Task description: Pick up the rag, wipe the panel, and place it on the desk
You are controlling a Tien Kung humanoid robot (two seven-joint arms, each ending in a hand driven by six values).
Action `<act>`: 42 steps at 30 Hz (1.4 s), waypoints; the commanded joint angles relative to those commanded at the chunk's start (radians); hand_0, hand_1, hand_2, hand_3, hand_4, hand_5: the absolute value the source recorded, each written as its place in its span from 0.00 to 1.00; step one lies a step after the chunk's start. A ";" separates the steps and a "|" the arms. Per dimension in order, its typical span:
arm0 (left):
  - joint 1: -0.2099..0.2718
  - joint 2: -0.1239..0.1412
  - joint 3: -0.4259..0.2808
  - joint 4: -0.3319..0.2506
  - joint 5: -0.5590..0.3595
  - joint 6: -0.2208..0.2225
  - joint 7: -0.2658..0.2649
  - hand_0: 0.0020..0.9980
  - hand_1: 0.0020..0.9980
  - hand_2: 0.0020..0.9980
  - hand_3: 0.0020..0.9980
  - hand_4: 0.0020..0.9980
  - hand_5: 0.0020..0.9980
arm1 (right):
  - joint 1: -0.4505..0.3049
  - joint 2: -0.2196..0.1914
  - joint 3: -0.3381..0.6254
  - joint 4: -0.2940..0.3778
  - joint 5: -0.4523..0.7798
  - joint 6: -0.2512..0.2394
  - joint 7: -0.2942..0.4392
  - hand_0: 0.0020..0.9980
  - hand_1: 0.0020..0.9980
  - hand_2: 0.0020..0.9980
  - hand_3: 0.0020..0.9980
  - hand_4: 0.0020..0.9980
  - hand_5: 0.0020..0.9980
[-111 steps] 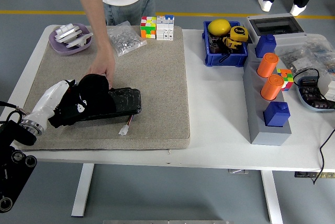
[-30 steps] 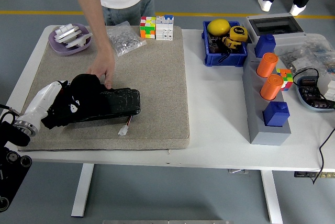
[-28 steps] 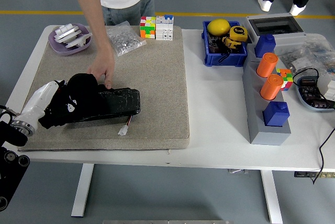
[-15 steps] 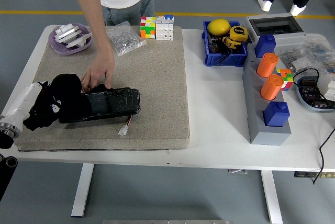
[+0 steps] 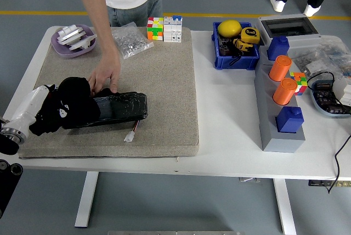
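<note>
A black panel (image 5: 118, 108) lies on the grey felt mat (image 5: 159, 81) at the left of the table. My left hand (image 5: 41, 111) comes in from the left edge, shut on a black rag (image 5: 68, 106) that it presses on the panel's left end. The rag hides most of my fingers and the left part of the panel. A person's hand (image 5: 104, 76) rests on the panel's far edge and holds it. My right hand is out of view.
A purple dish (image 5: 73, 40) of white parts and a plastic bag (image 5: 130, 40) sit at the mat's back. Two puzzle cubes (image 5: 164, 28) stand right of the bag. A blue bin (image 5: 236, 45), a grey rack (image 5: 281, 95) with orange cups, and clutter fill the right side. A white connector (image 5: 130, 135) lies near the panel.
My left hand drew the rag leftward along the panel, uncovering more of it, then came back slightly right. The person's hand stayed on the panel's far edge.
</note>
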 joint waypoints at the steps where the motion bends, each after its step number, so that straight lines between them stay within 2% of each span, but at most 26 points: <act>1: -0.003 -0.002 0.009 -0.004 0.002 -0.001 0.003 0.29 0.28 0.50 0.44 0.12 0.00 | 0.000 0.000 0.000 0.000 0.000 0.000 0.000 0.76 0.66 0.67 0.61 1.00 0.47; 10: -0.044 -0.028 0.109 -0.023 0.010 -0.009 0.022 0.29 0.28 0.50 0.44 0.13 0.00 | 0.003 -0.002 0.006 0.000 -0.007 0.000 0.000 0.76 0.66 0.67 0.61 1.00 0.47; 13: -0.066 -0.029 0.167 -0.031 0.039 -0.018 0.037 0.29 0.28 0.50 0.44 0.13 0.00 | 0.005 -0.003 0.008 0.000 -0.009 0.000 0.000 0.76 0.66 0.67 0.61 1.00 0.47; 24: -0.102 -0.032 0.312 -0.057 0.068 -0.031 0.056 0.29 0.28 0.50 0.44 0.15 0.00 | 0.008 -0.006 0.010 0.000 -0.011 0.002 -0.001 0.76 0.66 0.67 0.61 1.00 0.47; 33: -0.116 -0.030 0.399 -0.115 0.097 -0.035 0.071 0.29 0.28 0.50 0.44 0.16 0.00 | 0.010 -0.007 0.010 0.000 -0.009 0.007 -0.003 0.76 0.66 0.67 0.61 1.00 0.46; 42: -0.120 -0.042 0.422 -0.134 0.100 -0.034 0.075 0.30 0.28 0.50 0.44 0.17 0.00 | 0.011 -0.006 0.020 0.000 -0.020 0.008 -0.003 0.76 0.66 0.67 0.61 1.00 0.47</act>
